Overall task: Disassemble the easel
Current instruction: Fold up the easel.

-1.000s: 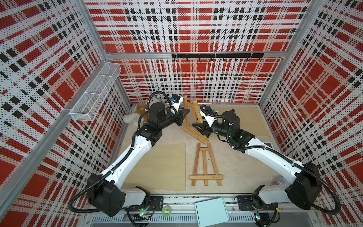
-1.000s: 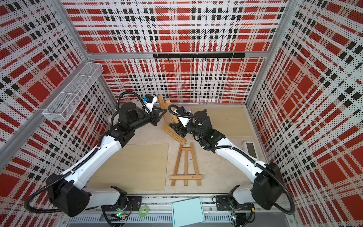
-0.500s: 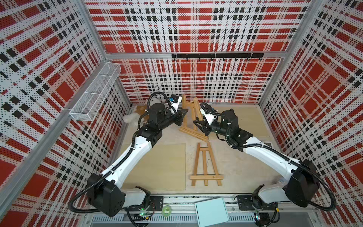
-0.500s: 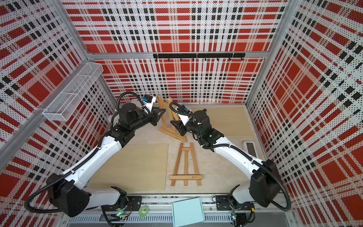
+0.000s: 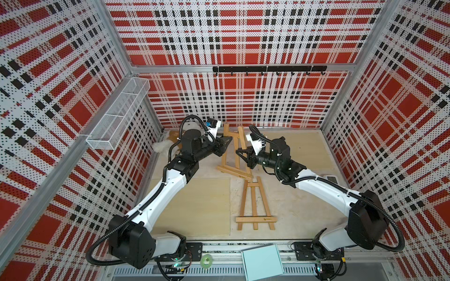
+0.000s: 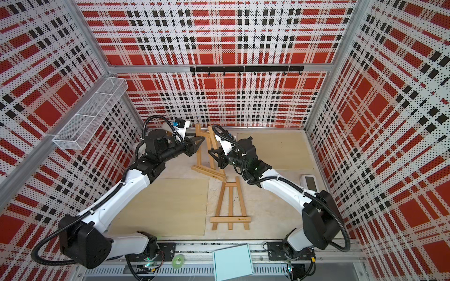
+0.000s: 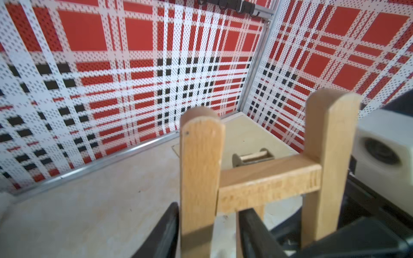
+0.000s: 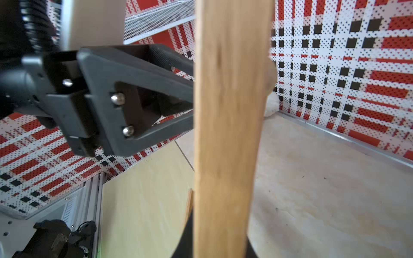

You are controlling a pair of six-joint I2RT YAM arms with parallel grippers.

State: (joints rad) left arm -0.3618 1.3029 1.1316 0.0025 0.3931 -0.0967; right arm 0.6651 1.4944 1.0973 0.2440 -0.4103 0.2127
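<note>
A small wooden easel (image 5: pixel 233 172) (image 6: pixel 208 171) stands upright at the back of the table between both arms. My left gripper (image 5: pixel 225 143) (image 7: pixel 210 208) is open around one upright leg (image 7: pixel 201 160); one finger touches it, and a gap shows at the other. My right gripper (image 5: pixel 239 153) (image 8: pixel 220 241) is shut on the other leg (image 8: pixel 228 134), with dark fingers flush on both sides. A second easel (image 5: pixel 254 206) (image 6: pixel 230 206) lies flat on the table nearer the front, its top close to the standing easel's ledge.
A pale board (image 5: pixel 194 206) lies front left and another (image 5: pixel 304 150) back right. A plush toy (image 5: pixel 163 146) sits in the back left corner. A white device (image 5: pixel 331 178) lies at the right wall. A wire basket (image 5: pixel 117 116) hangs on the left wall.
The easel has been turned and shifted a little toward the front left. My left gripper has opened off its leg. My right gripper has closed on the other leg.
</note>
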